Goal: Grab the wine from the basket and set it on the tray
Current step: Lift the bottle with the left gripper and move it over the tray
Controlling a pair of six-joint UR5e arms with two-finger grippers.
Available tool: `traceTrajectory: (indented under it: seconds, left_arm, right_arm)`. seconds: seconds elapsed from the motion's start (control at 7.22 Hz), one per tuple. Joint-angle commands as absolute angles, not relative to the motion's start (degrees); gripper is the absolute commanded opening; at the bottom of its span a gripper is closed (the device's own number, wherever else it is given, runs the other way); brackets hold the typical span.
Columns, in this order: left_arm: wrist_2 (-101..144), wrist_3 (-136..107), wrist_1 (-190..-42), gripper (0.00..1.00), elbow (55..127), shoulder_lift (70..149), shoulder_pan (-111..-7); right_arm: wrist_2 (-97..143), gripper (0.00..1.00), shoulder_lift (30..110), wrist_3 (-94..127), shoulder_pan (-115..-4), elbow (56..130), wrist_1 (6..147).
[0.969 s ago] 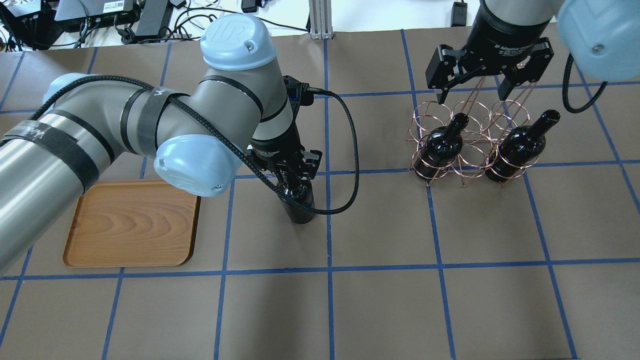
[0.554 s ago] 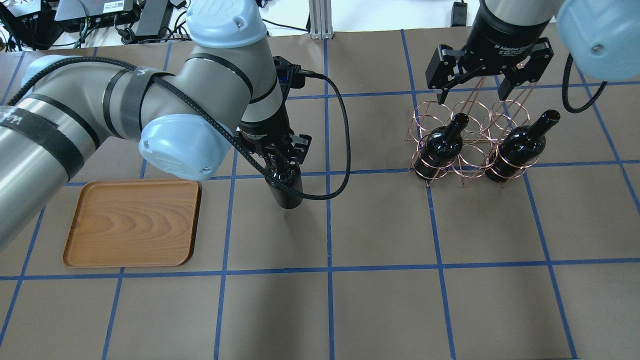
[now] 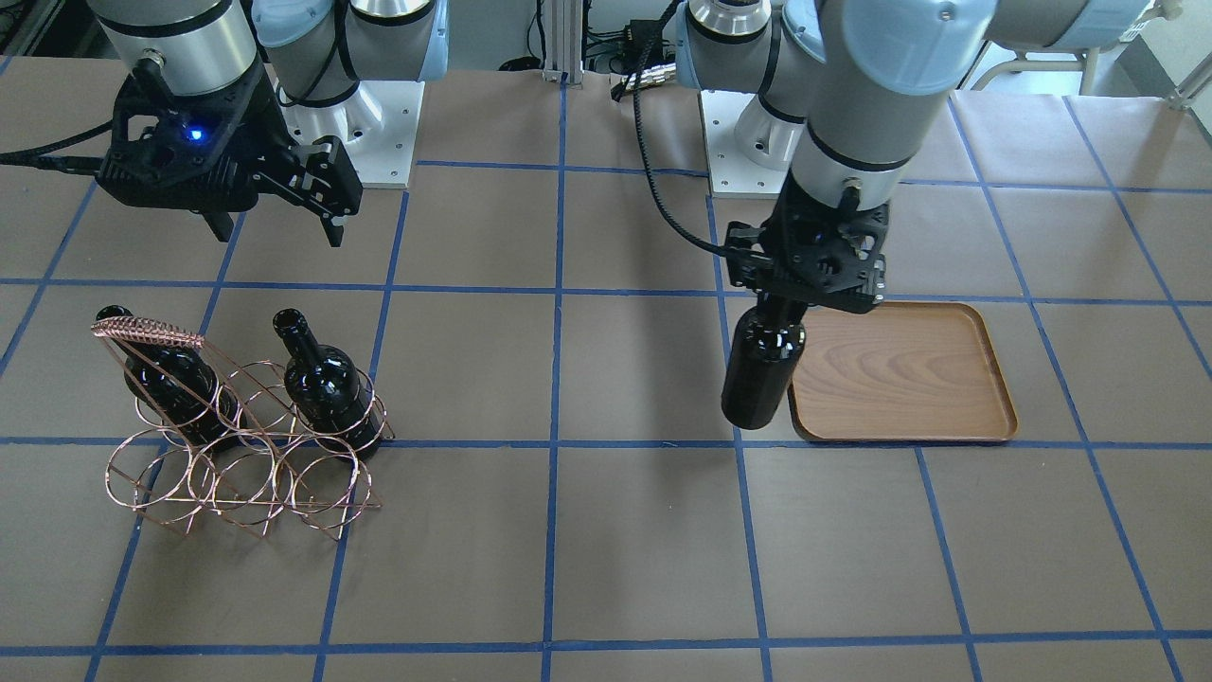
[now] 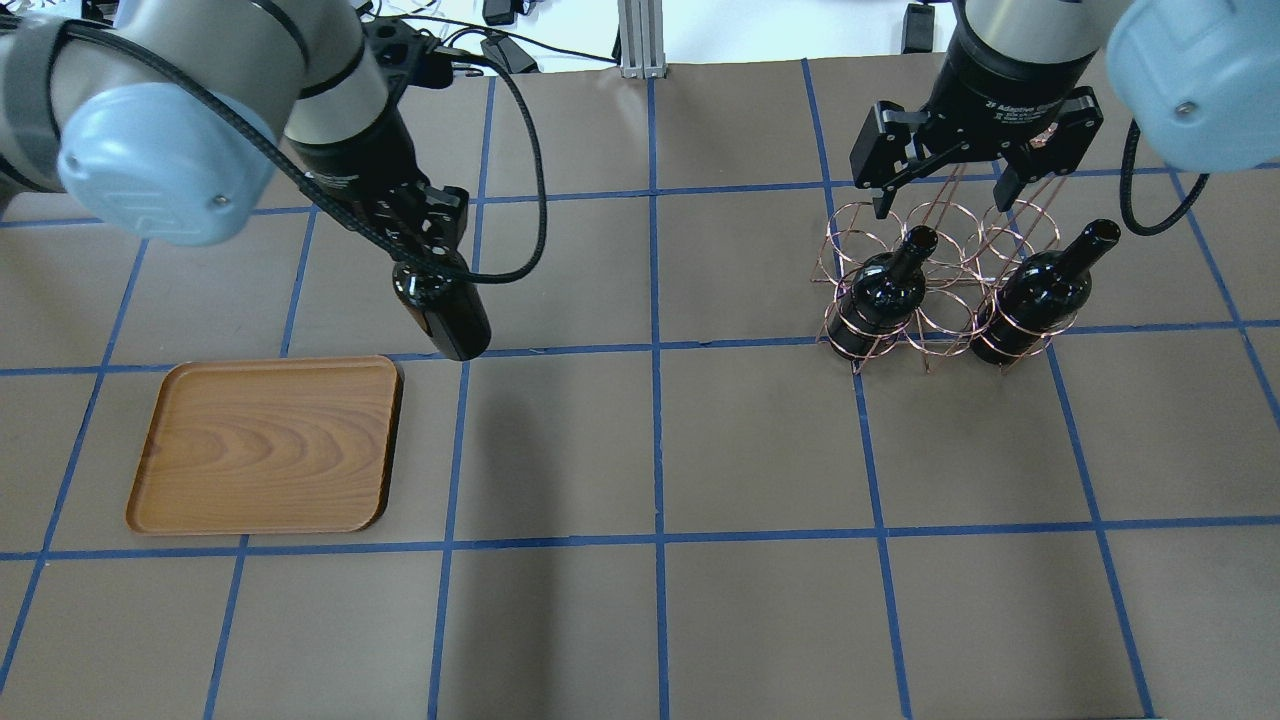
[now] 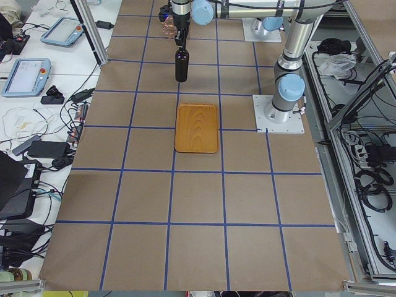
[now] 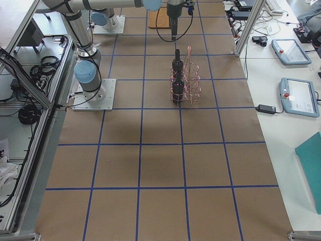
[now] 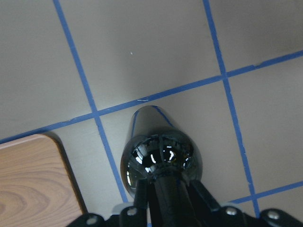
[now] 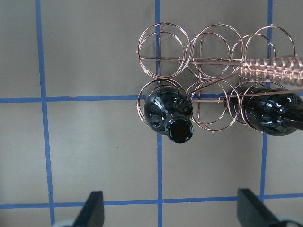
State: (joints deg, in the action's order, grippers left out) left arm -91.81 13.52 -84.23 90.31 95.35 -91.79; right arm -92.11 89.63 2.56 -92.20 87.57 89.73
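Observation:
My left gripper point(image 4: 420, 240) is shut on the neck of a near-black wine bottle point(image 4: 447, 318), which hangs upright above the table just past the tray's far right corner. It also shows in the front view point(image 3: 762, 369) and the left wrist view point(image 7: 161, 156). The brown wood tray point(image 4: 265, 445) lies flat with nothing on it. The copper wire basket point(image 3: 147, 332) holds two more bottles point(image 4: 880, 295) point(image 4: 1040, 290), tilted neck up. My right gripper point(image 4: 942, 200) is open and empty above the basket's near side, as the right wrist view point(image 8: 173, 210) shows.
Blue tape lines grid the brown table. Cables and electronics point(image 4: 200, 30) and an aluminium post point(image 4: 640, 40) stand along the far edge. The two arm bases point(image 3: 350, 123) point(image 3: 748, 142) are bolted at the robot's side.
My left arm has carried the bottle leftward and farther from the robot's side, from the table's middle to near the tray's corner. The right gripper and basket have not moved.

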Motion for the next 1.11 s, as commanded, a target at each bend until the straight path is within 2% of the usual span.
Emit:
traceTrajectory:
  seconds: [0.0, 0.42, 0.97]
  left_arm:
    - [-93.61, 20.19, -85.08, 0.0, 90.17, 94.05, -83.36]
    - [-93.25, 29.59, -85.08, 0.0, 91.67, 93.96, -73.86]
    - [-93.16, 36.91, -84.29, 0.0, 95.17, 93.96, -66.81]
  right_arm:
    - [-92.11, 1.0, 89.65, 2.55, -92.2, 87.63, 89.82]
    - [-92.72, 1.0, 89.56, 2.72, -92.02, 87.63, 90.09]
    - [-94.39, 1.0, 89.74, 3.43, -92.11, 87.63, 90.44]
